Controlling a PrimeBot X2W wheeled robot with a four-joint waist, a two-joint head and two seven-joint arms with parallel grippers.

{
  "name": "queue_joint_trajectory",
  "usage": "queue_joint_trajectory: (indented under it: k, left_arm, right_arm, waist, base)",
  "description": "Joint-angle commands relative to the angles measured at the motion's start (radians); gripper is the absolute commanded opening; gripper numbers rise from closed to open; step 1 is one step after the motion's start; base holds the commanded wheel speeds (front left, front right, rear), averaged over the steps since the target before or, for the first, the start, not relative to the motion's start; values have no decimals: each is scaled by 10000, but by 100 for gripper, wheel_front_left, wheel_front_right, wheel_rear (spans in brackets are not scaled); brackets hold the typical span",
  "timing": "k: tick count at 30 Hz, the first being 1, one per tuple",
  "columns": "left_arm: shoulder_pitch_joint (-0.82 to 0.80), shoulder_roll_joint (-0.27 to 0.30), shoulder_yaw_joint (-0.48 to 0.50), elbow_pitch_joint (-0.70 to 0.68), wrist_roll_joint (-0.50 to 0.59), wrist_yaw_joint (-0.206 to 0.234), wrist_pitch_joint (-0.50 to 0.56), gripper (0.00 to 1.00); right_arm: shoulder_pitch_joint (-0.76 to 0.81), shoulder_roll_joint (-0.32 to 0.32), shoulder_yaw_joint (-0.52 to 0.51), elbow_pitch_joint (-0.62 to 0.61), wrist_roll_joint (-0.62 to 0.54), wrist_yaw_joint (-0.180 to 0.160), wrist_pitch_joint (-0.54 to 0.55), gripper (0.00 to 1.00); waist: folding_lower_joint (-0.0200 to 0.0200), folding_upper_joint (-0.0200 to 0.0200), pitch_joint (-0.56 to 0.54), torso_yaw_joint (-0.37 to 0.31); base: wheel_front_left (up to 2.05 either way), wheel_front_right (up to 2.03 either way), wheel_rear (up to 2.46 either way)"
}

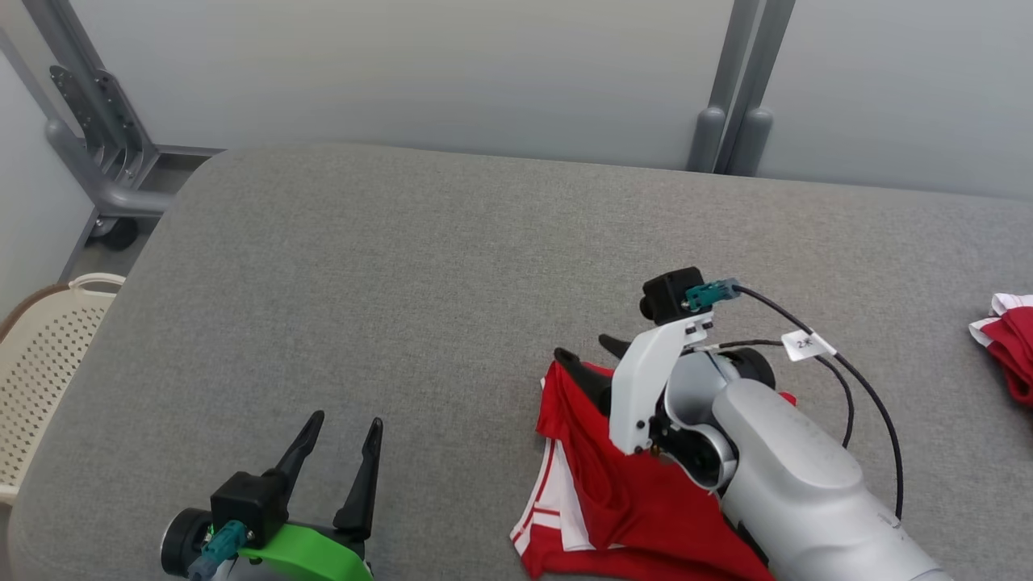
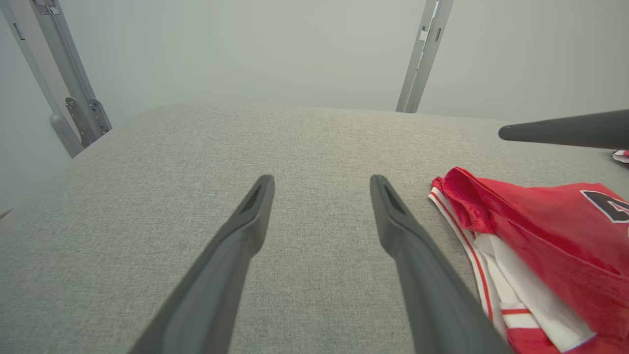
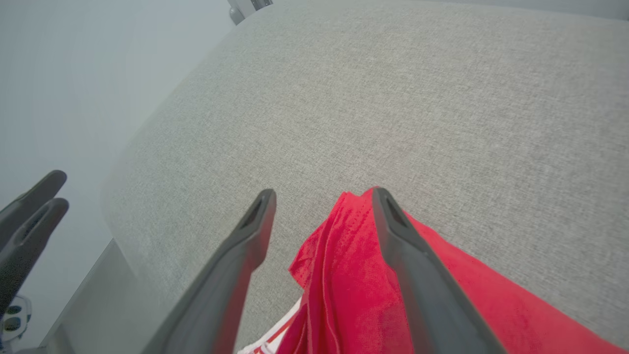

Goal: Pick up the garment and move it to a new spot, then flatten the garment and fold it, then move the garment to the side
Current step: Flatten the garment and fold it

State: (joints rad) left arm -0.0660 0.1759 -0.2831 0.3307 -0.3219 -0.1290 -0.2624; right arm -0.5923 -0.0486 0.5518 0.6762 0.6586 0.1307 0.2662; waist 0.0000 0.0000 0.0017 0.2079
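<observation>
In the head view, the grey fabric-covered table [image 1: 452,266] took up most of the picture. The red garment [image 1: 637,500] lay rumpled on it at about five o'clock, with white, red-striped trim showing along its seven o'clock edge. The right gripper [image 1: 585,347] reached over the garment's far end, its two dark fingertips apart just past the cloth's twelve o'clock edge, and its pale forearm covered part of the red fabric. The left gripper [image 1: 347,420] sat at seven o'clock over bare table, clear of the garment, its fingers spread wide and empty. Another red-and-white cloth [image 1: 1013,343] lay at the three o'clock edge, and a cream perforated basket [image 1: 40,379] stood off the table at nine o'clock. In the left wrist view, that gripper's fingers stood wide over bare grey fabric with nothing between them. The garment lay at four o'clock, near the right-hand finger, with part of a dark numeral showing on it, and one finger of the right gripper jutted in at two o'clock above it. In the right wrist view, the fingers were parted wide rather than clamped. A raised fold of the garment lay between them and ran under the finger toward five o'clock; whether it touched that finger could not be told. The left gripper's fingers showed at eight o'clock.
</observation>
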Motion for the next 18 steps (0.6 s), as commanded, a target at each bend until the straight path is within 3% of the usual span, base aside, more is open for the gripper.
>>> queue_joint_trajectory:
  k: [1,9,10,14,18]
  left_arm:
    - [159,25,27,-40,54,-17,-30,100]
    - [417,-72,98,-133,129,-5,-28,100]
    - [417,-72,98,-133,129,-5,-28,100]
    - [477,-105,140,-144,155,-4,-30,100]
    - [460,-130,196,-161,151,-4,-30,100]
  right_arm:
    - [-84,-44,-405,104,-414,-3,-177,100]
    - [1184,-472,-3226,-620,-2966,-5,-11,100]
    - [1184,-472,-3226,-620,-2966,-5,-11,100]
    - [2410,-451,-4653,-1983,-3949,-2,636,100]
    - [3635,-256,-4931,-3697,-4417,-2,1419,100]
  waist:
    - [0,0,-143,-133]
    - [0,0,-403,-465]
    - [0,0,-403,-465]
    - [0,0,-413,-632]
    - [0,0,-371,-786]
  base:
    - [0,0,0]
    - [0,0,0]
    - [0,0,0]
    - [0,0,0]
    - [0,0,0]
